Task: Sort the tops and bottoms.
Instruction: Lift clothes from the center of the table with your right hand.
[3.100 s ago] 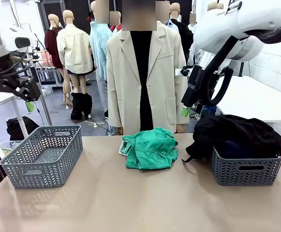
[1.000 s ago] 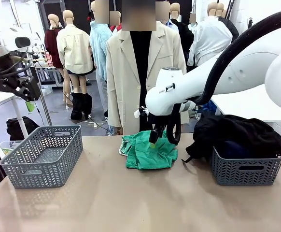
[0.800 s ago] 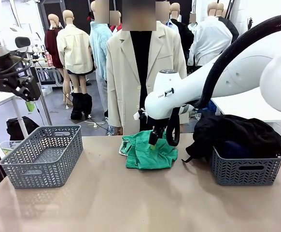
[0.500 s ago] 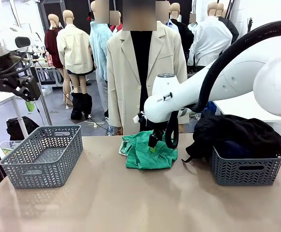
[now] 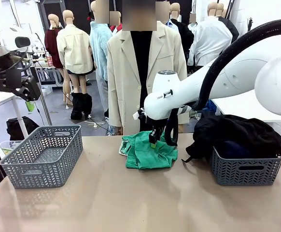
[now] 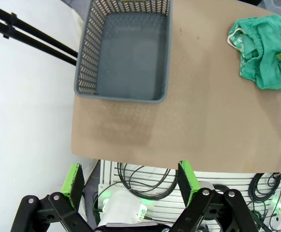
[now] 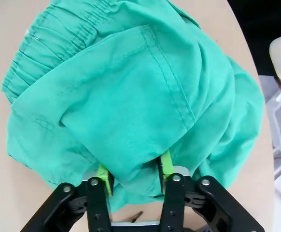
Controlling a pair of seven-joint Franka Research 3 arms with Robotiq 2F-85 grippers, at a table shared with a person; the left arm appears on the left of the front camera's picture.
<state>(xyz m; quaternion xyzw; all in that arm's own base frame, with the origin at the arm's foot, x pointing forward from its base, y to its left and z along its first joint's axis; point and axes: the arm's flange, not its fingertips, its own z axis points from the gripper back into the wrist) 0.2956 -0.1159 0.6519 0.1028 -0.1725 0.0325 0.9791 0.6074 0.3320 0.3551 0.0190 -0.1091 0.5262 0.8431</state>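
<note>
Two arms, two grey baskets, one pair of green shorts and one person are on record.

The shorts (image 5: 149, 150) lie crumpled on the table (image 5: 131, 203), toward its far edge and near the middle, directly in front of the person (image 5: 141, 72), who stands at the far side in a cream coat. The elastic waistband shows in the right wrist view (image 7: 53, 48).

The right gripper (image 5: 155, 141) has reached across the middle and is down on top of the shorts. In the right wrist view its two green pads (image 7: 165, 162) stand narrowed on either side of a raised fold of the green fabric, the fold pinched between them. The fabric otherwise rests on the table.

The left gripper (image 5: 10, 104) is raised at the left side, well apart from the shorts. In the left wrist view its two green pads (image 6: 74, 179) stand wide apart with nothing between them; below them lie the table, the left basket and, at the far corner, the shorts (image 6: 260, 46).

Left basket (image 5: 44, 154): one, grey, lattice walls, nothing seen inside. Right basket (image 5: 246, 166): one, grey, heaped with dark clothing (image 5: 237, 133) that spills over its rim. The shorts lie between the two baskets, nearer the right one, touching neither.
</note>
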